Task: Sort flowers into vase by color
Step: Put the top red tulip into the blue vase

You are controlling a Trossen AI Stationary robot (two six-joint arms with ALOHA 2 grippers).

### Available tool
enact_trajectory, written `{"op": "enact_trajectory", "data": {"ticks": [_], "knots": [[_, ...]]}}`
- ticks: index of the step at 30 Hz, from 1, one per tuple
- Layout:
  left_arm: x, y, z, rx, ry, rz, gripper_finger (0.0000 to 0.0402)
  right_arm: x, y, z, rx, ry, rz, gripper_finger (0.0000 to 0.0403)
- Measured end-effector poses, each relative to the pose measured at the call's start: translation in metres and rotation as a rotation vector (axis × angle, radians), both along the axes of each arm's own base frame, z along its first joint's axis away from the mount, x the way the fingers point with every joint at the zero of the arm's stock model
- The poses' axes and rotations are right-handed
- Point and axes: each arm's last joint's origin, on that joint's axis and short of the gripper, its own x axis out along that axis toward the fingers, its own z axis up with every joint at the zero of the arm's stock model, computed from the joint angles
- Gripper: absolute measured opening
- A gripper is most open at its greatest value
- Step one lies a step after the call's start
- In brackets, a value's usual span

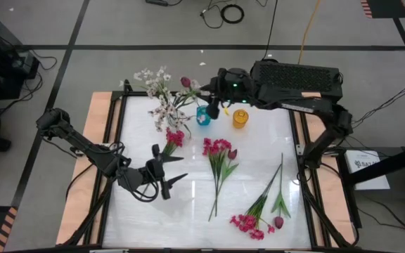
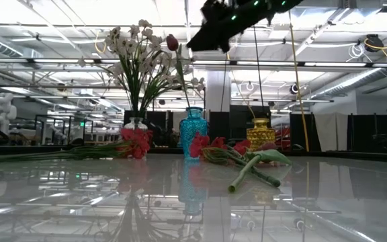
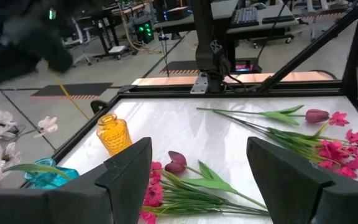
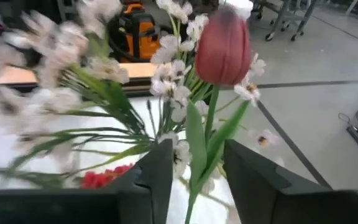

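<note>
1. Both arms are matte black, built of slim jointed links with loose black cables.
2. The right arm (image 1: pixel 297 88) carries a small green light.
3. Each gripper has flat, dark, wedge-shaped fingers (image 3: pixel 127 175).

The worktop (image 1: pixel 259 204), a glossy white surface with wood-coloured side strips, is carrying three vases in a row toward twelve o'clock: a clear vase (image 2: pixel 135 124) holding white blossoms (image 1: pixel 159 95), a blue vase (image 1: pixel 203 117) holding a maroon tulip (image 1: pixel 185 82), and an amber vase (image 1: pixel 240 118). A magenta sprig (image 1: pixel 174 138) is lying at about ten o'clock. A magenta-and-maroon bunch (image 1: pixel 219 158) is lying near centre. At five o'clock, a magenta cluster (image 1: pixel 248 223) and a maroon tulip stem (image 1: pixel 279 211) are lying side by side.
</note>
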Motion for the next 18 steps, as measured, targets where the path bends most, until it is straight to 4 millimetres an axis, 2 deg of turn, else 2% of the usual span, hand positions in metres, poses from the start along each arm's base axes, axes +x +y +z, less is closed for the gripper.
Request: {"op": "enact_trajectory", "data": {"ticks": [6,11,14,18], "knots": [[-0.002,-0.003,0.000,0.001,0.006,-0.021,0.0269,-0.048,0.020,0.037,0.061,0.055,-0.020,0.0159],[-0.008,-0.013,-0.004,0.009,0.045,-0.107,0.0269,-0.093,0.050,0.063,0.126,0.085,-0.015,0.0164],[-0.012,-0.020,-0.007,-0.027,0.078,-0.192,0.0269,-0.113,0.076,0.069,0.155,0.065,0.000,0.0164],[-0.014,-0.024,-0.009,-0.118,0.101,-0.245,0.0269,-0.138,0.111,0.063,0.200,0.080,-0.002,0.0164]]}}
